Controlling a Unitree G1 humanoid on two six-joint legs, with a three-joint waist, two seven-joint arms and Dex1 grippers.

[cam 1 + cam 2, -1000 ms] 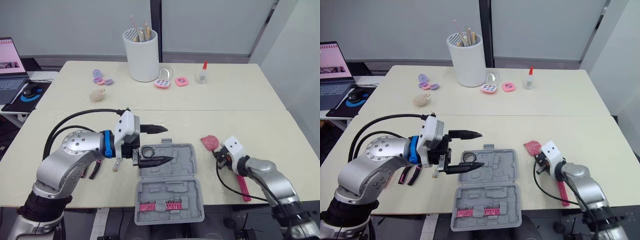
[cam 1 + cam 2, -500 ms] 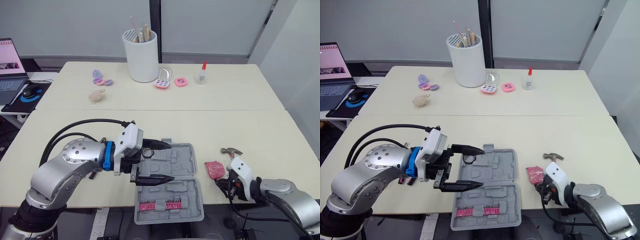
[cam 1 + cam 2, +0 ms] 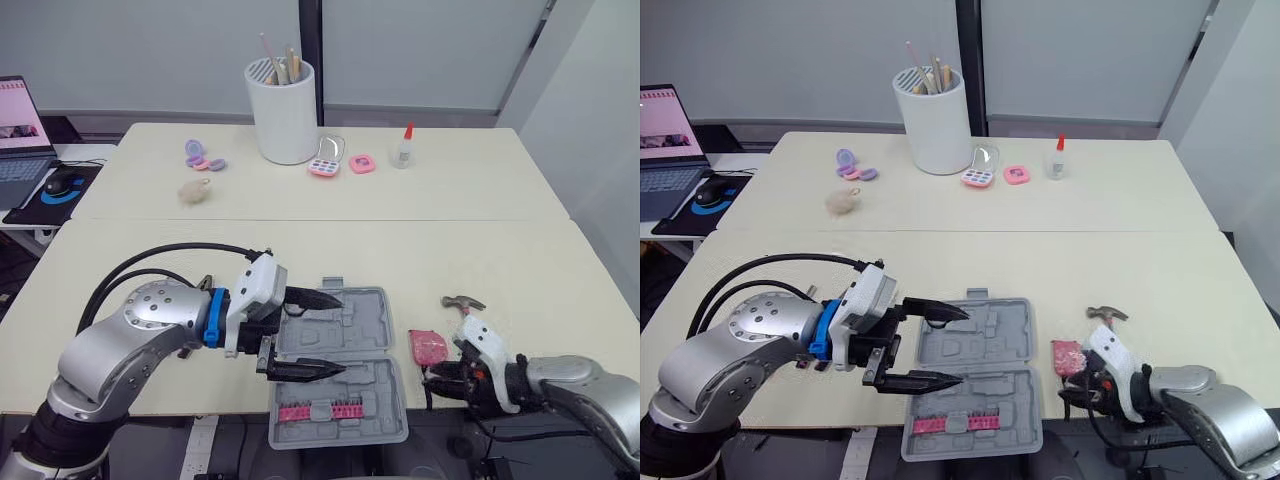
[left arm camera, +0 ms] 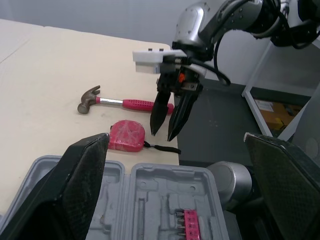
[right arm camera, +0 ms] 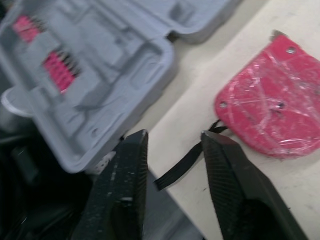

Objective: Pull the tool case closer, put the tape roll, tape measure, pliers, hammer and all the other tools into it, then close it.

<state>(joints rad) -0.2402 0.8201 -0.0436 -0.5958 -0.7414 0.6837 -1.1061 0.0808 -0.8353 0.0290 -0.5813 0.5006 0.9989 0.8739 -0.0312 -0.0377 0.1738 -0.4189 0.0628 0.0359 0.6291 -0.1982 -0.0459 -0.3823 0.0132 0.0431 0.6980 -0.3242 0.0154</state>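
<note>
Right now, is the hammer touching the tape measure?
Apart. The left wrist view shows a strip of bare table running between the hammer and the tape measure.

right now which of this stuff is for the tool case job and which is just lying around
For the job: tool case, tape measure, hammer.
Just lying about: white brush holder, glue bottle, eyeshadow palette, pink compact, purple compacts, fluffy keychain, laptop, mouse.

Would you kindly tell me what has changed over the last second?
The right hand drew back to the near edge of the table, and the tape measure slid there with it. The left hand, open, shifted nearer over the tool case. Case and hammer look unmoved.
</note>
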